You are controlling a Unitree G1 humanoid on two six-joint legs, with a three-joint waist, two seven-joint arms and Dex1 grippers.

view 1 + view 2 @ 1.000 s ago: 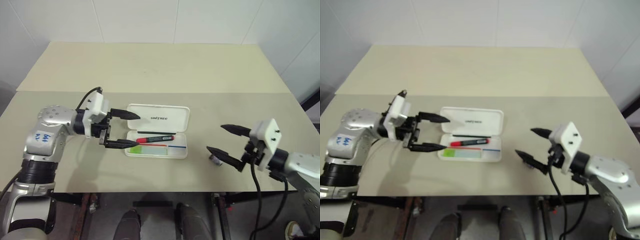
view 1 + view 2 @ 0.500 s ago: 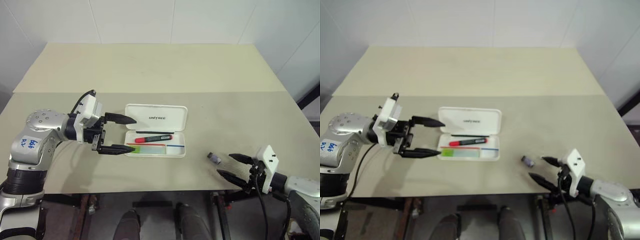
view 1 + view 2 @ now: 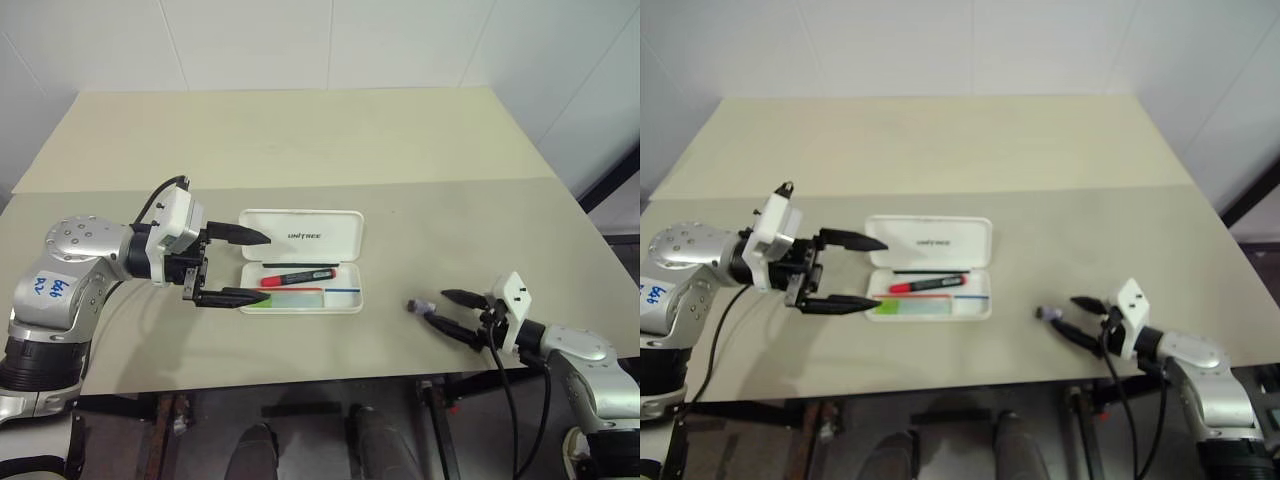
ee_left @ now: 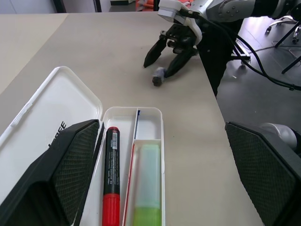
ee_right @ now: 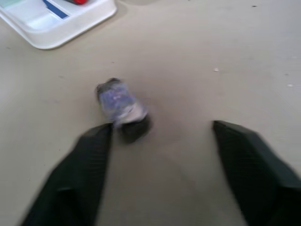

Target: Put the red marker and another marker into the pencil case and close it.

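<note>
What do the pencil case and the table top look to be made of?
Pencil case: likely hard plastic, glossy white, judging by moulded rounded corners, thin walls and printed lettering. Table top: matte beige, smooth and even, probably laminate board, though the look leaves that open.

I count one white pencil case [image 3: 300, 260], open, with one red marker [image 3: 298, 277] and one flat green piece [image 3: 285, 298] inside, one small grey stub [image 3: 419, 306] on one table [image 3: 300, 140], and two grippers
</note>
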